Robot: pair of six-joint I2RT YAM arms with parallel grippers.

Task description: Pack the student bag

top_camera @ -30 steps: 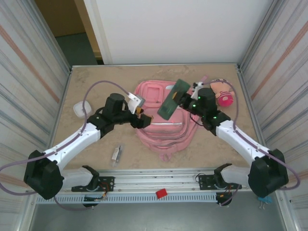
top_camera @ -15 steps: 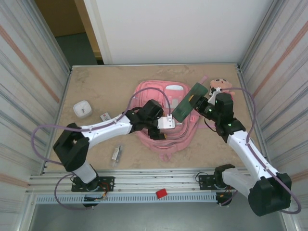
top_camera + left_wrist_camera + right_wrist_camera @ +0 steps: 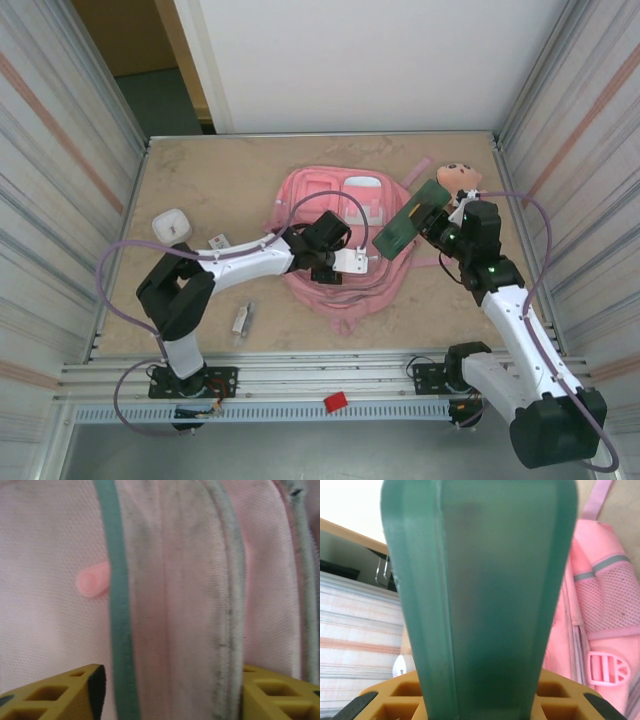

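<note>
Over the table, from the top camera, we see the student bag [image 3: 320, 195] lying flat in the middle, front pockets up, carry loop toward the near edge. The left gripper [image 3: 352, 262] is down on its lower front, and the right gripper [image 3: 432, 215] holds a green flat case [image 3: 400, 230] tilted just above the bag's right edge. A doll [image 3: 458, 180] lies beyond the case at the bag's far right corner. A white box [image 3: 172, 225] and two small loose items [image 3: 243, 318] sit well to the left. At the left wrist, we find the two yellow fingertips wide apart, pink fabric and a grey-green piped seam [image 3: 112, 580] between them and a pink tab [image 3: 92, 580] just beside it; whether they bite the cloth yet we cannot tell. At the right wrist, the jaws are clamped on the case, which rises between them, the bag's mesh side pocket [image 3: 610, 595] off to the right. We judge the packing barely begun: no opening shows, nothing is visibly inside, and the case, doll and loose pieces remain outside.
</note>
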